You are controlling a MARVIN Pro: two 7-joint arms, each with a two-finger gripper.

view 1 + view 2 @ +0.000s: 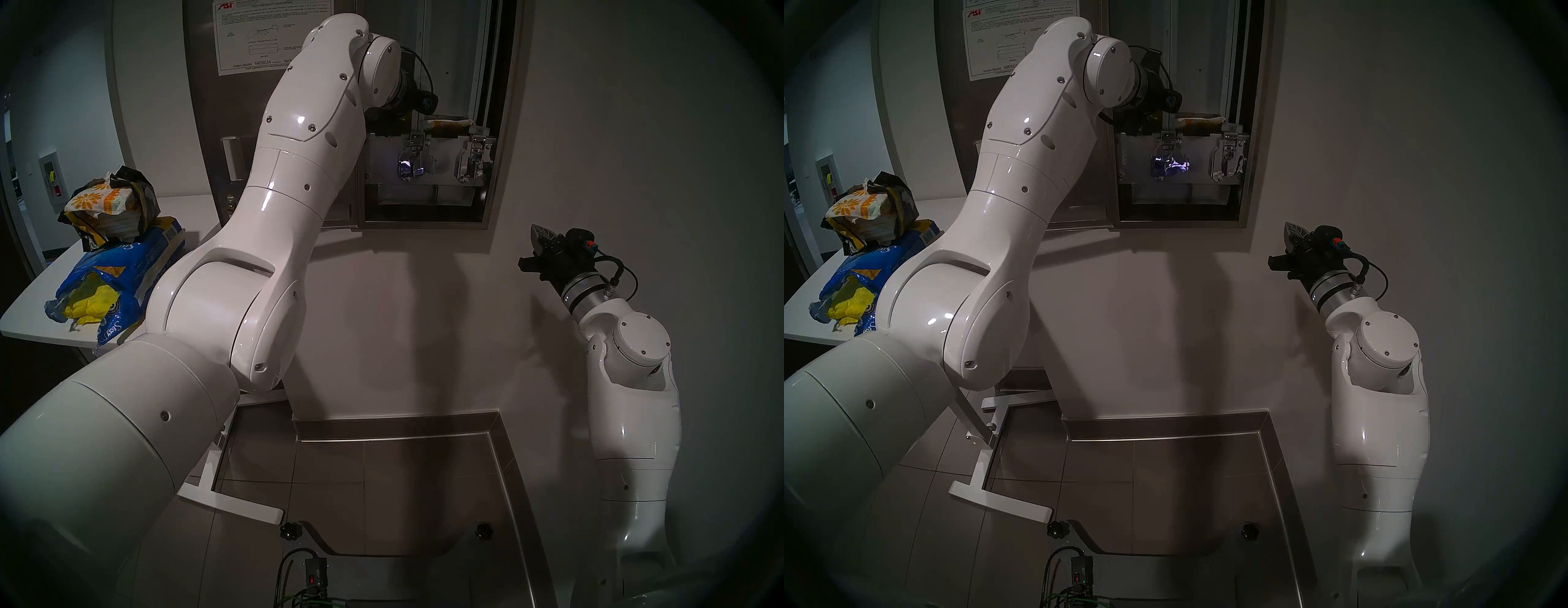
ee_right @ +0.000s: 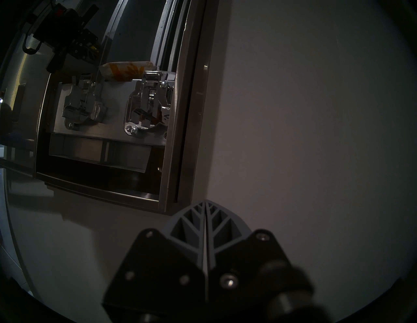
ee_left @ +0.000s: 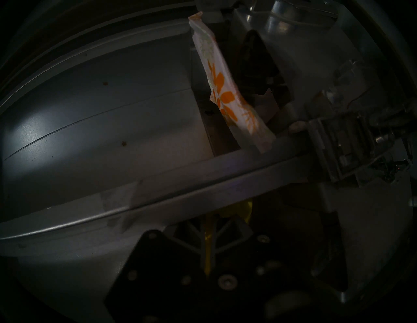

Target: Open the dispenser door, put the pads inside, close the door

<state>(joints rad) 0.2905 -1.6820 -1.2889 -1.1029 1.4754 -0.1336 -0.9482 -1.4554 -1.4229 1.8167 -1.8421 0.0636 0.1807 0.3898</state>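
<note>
A: Where does the dispenser door (image 1: 254, 123) stand?

B: Swung wide to the left of the dispenser (image 1: 500, 127), its white instruction sheet (image 1: 254, 38) facing out. The chutes and the two chrome levers (image 1: 471, 163) are exposed.

A: And the left gripper (image 3: 208, 243)?

B: Reaching into the cabinet's left chute, above the left lever. Its jaws are clenched on a yellow pad (image 3: 239, 208), which pokes out between the fingertips in the left wrist view.

A: Anything already inside?

B: A flowered pad (image 2: 126, 71), white with orange flowers, lies across the top of the right chute's mechanism, just above the right lever.

A: The right gripper (image 2: 205, 223)?

B: Low and right of the dispenser, near the bare wall, jaws pressed together on nothing.

A: The remaining pads?

B: On the white table (image 1: 34, 314) at its front left edge: yellow ones (image 1: 91, 303) spill from a torn blue bag (image 1: 127, 271), with a flowered pack (image 1: 104, 201) stacked on top.
</note>
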